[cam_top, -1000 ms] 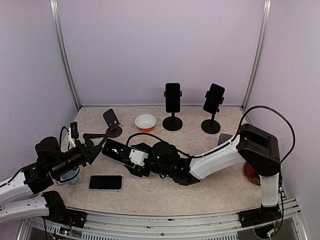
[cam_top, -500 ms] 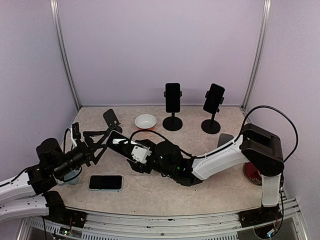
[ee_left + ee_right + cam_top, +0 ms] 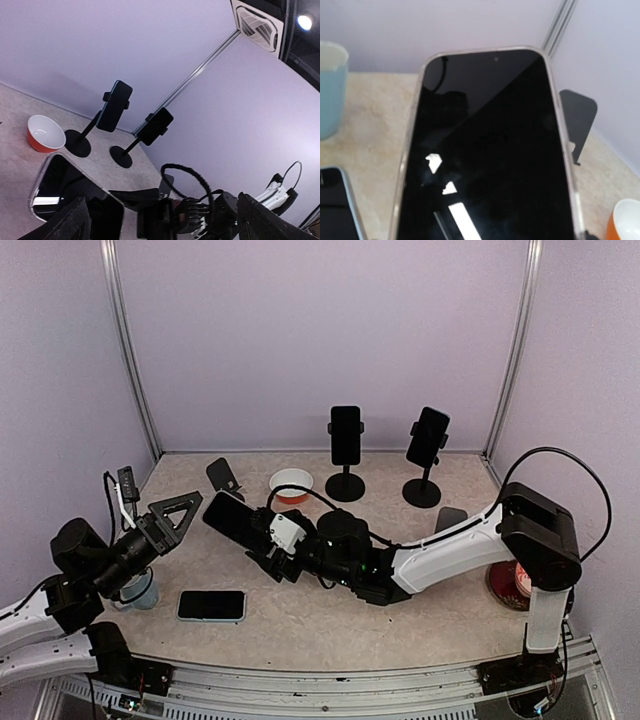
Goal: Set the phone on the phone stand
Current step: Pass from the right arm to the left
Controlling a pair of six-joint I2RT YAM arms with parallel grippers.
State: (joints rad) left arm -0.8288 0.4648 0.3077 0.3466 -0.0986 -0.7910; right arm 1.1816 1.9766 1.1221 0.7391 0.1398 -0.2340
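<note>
A black phone in a clear case is held off the table, tilted, with my right gripper shut on its lower end. It fills the right wrist view and hides the fingers there. The small empty black phone stand sits just behind it, also visible past the phone's right edge. My left gripper is open and empty, a short way left of the phone. In the left wrist view the gripper looks at the phone from its side.
Two tall stands at the back each carry a phone. An orange-and-white bowl sits beside the empty stand. Another phone lies flat near the front. A light blue cup stands under my left arm.
My right gripper has raised the phone. My left gripper, earlier right at the phone's end, has pulled away to the left.
</note>
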